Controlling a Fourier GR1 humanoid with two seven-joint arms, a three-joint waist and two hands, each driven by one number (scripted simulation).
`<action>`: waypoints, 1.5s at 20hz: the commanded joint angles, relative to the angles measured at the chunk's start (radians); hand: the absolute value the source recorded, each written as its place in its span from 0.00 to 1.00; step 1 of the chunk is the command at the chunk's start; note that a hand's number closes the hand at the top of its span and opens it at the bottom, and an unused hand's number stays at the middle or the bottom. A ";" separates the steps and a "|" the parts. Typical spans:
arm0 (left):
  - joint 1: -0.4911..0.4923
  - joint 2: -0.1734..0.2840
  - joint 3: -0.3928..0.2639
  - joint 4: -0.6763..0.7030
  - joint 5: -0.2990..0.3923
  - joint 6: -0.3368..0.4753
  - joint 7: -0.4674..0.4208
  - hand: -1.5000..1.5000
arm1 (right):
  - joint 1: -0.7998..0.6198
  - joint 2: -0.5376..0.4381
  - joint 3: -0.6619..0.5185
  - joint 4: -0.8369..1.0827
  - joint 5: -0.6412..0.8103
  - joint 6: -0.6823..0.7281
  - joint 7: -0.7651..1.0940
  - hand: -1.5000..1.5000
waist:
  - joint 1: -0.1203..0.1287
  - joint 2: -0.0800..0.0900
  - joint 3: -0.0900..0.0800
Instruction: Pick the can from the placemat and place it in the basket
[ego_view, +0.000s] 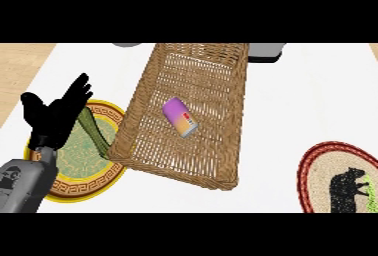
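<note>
A purple and orange can (180, 117) lies on its side inside the long wicker basket (221, 165), near its middle. My left hand (53, 112) stands at the left over a round yellow and green placemat (92, 175), fingers straight and spread, holding nothing. It is apart from the basket's left wall. A green strip (91, 131) lies on that placemat beside the hand. My right hand shows in no part of the view.
A round red-rimmed mat (341, 182) with a black animal figure lies at the lower right. A grey object (266, 52) sits at the counter's far edge behind the basket, another grey one (127, 45) at the top left. Wooden floor shows at both sides.
</note>
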 joint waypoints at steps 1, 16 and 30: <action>-0.009 -0.020 -0.014 -0.004 -0.007 0.011 0.014 0.50 | -0.105 0.011 0.071 0.001 0.074 -0.257 0.212 1.00 | 0.011 -0.001 0.007; 0.021 -0.002 0.019 -0.004 0.005 -0.014 0.001 0.50 | 0.002 0.177 0.168 0.001 0.185 -0.226 0.403 1.00 | -0.024 -0.006 0.015; 0.057 -0.008 0.047 -0.009 -0.019 0.010 0.016 0.50 | 0.042 0.391 0.129 0.001 0.175 -0.385 0.322 1.00 | -0.081 -0.031 0.014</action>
